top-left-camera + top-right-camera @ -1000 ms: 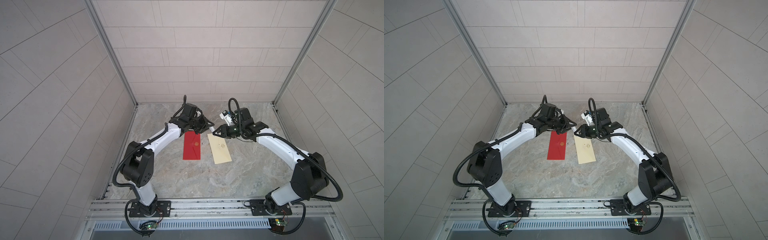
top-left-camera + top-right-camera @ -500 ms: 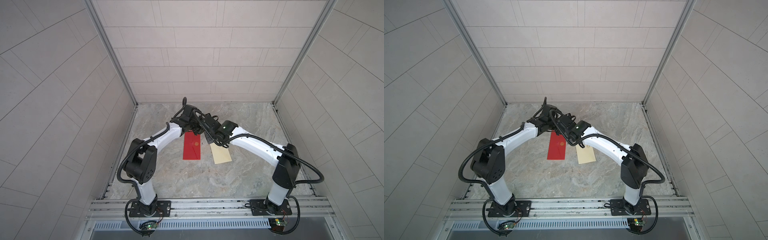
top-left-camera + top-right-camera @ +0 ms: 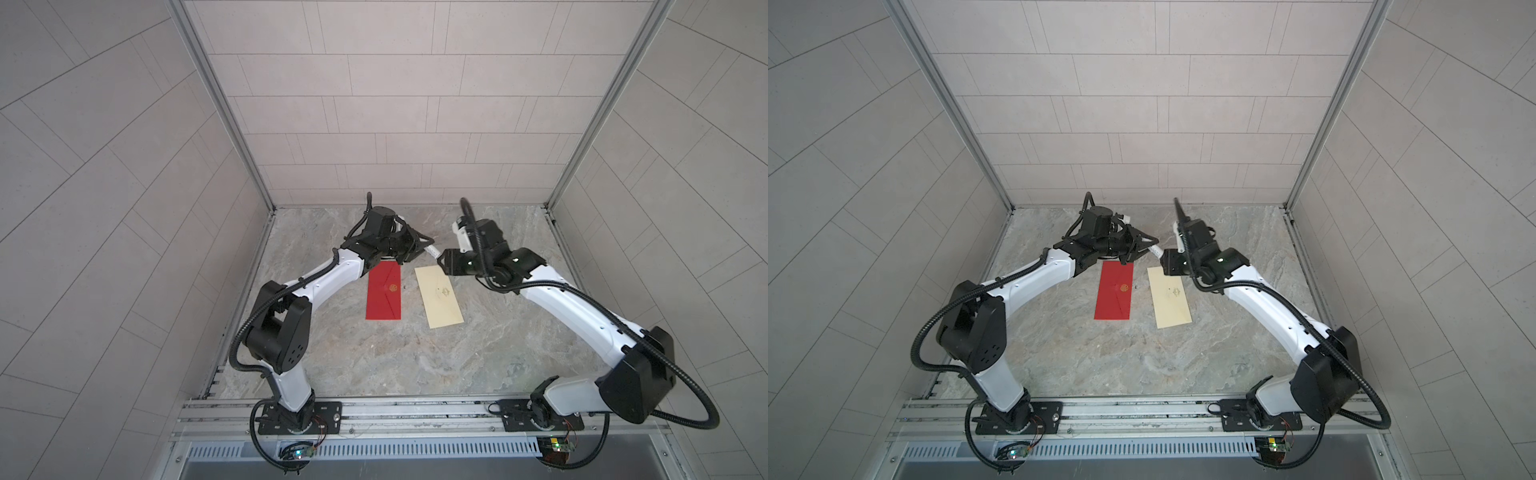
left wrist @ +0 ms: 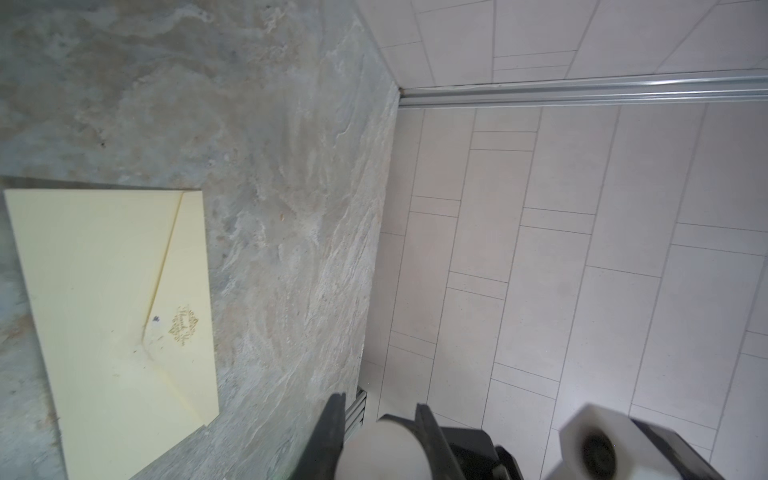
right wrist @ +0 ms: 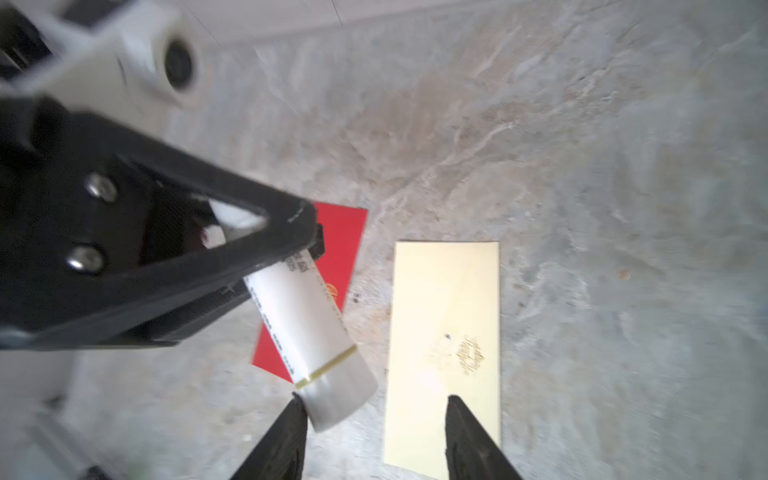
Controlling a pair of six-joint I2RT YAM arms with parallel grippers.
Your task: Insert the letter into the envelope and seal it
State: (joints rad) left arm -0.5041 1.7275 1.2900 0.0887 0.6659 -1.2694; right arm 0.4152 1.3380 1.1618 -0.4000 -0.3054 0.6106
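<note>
the left gripper [image 3: 420, 247] is clamped on a white tube [image 5: 307, 324], maybe glue for sealing; the right gripper [image 5: 374, 411], jaws apart at its tip, should, i think, pinch the cap [image 5: 338, 397] next.

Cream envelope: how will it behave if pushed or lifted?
The cream envelope lies flat on the table, so pinching from above looks hard. Thin paper: probably light, sagging if lifted by one edge. A push would likely slide it.
</note>
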